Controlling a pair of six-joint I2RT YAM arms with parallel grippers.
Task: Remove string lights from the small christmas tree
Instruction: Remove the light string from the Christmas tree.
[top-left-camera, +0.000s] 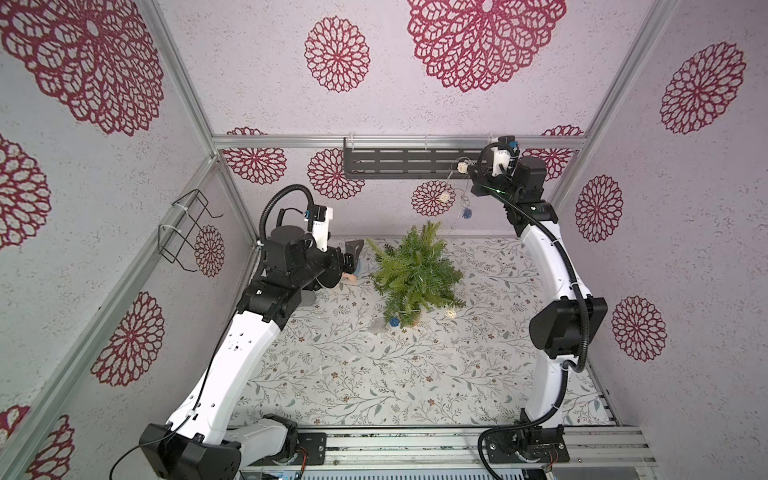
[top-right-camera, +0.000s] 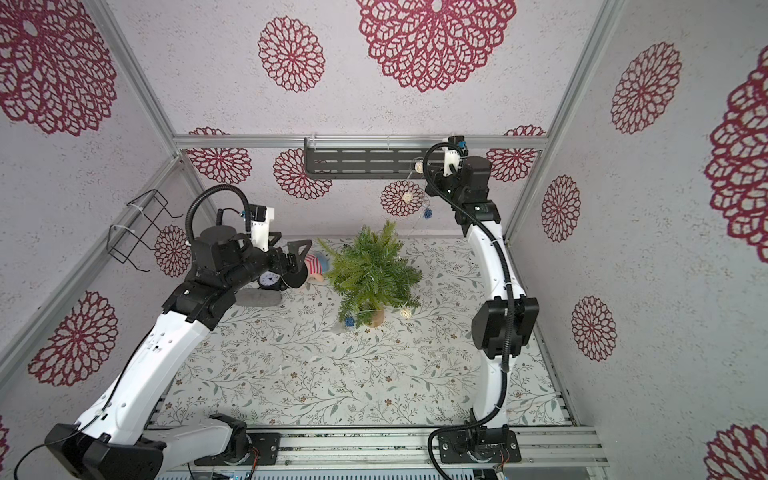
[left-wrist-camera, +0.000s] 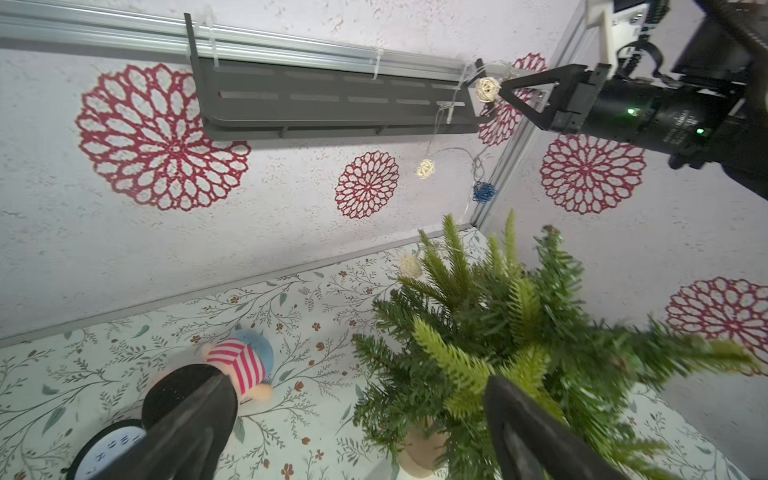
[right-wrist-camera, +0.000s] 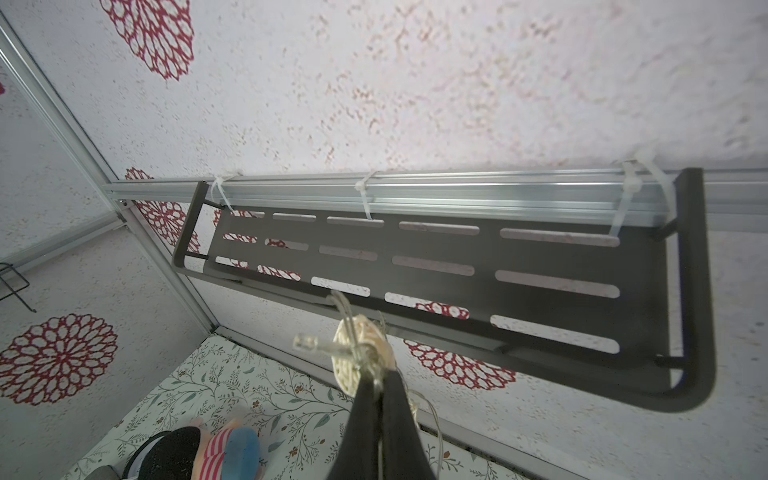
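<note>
The small christmas tree (top-left-camera: 415, 274) stands upright on its tan base (top-left-camera: 411, 321) at the back middle of the table. My right gripper (top-left-camera: 469, 168) is raised by the wall shelf. It is shut on the string lights' wire beside a cream ball (right-wrist-camera: 357, 353). From there the string lights (left-wrist-camera: 426, 168) hang down to the treetop with a cream ball and a blue ball (top-left-camera: 467, 213). More balls sit low on the tree: a blue one (top-left-camera: 393, 321) and a cream one (top-left-camera: 450, 313). My left gripper (top-left-camera: 353, 255) is open, just left of the tree, holding nothing (left-wrist-camera: 361, 415).
A dark slotted shelf (top-left-camera: 399, 162) is fixed to the back rail near my right gripper. A striped plush toy (top-right-camera: 318, 266) and a black clock (top-right-camera: 270, 281) lie under my left gripper. A wire basket (top-left-camera: 183, 232) hangs on the left wall.
</note>
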